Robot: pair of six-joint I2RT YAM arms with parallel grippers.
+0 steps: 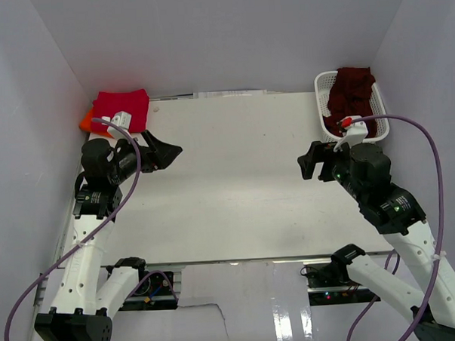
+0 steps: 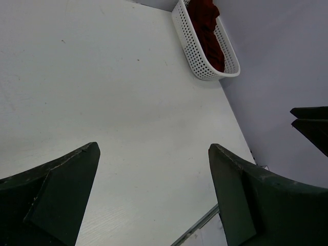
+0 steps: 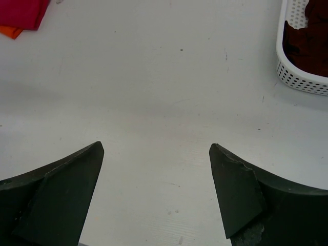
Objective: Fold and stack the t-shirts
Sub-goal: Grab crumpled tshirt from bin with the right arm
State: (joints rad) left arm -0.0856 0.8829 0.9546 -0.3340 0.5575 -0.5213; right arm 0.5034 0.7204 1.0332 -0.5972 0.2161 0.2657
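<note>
Shirts lie at the two far corners of the white table (image 1: 236, 185). At the far left, a folded red shirt (image 1: 123, 107) rests on top of an orange shirt (image 1: 85, 121), of which only a corner peeks out on the left side. At the far right, a dark maroon shirt (image 1: 352, 91) is bunched up inside a white mesh basket (image 1: 321, 87), heaped a little above its rim. The left claw (image 1: 166, 151) hangs above the table on the near side of the red and orange pile and close to it, pointing right toward the middle. Its two dark fingers are spread wide and grasp nothing, and its wrist view shows tabletop through the gap. The right claw (image 1: 310, 161) hovers near the basket, on its near left side, pointing left. It too is released, with its fingers wide apart over the table. Neither claw touches a shirt.
</note>
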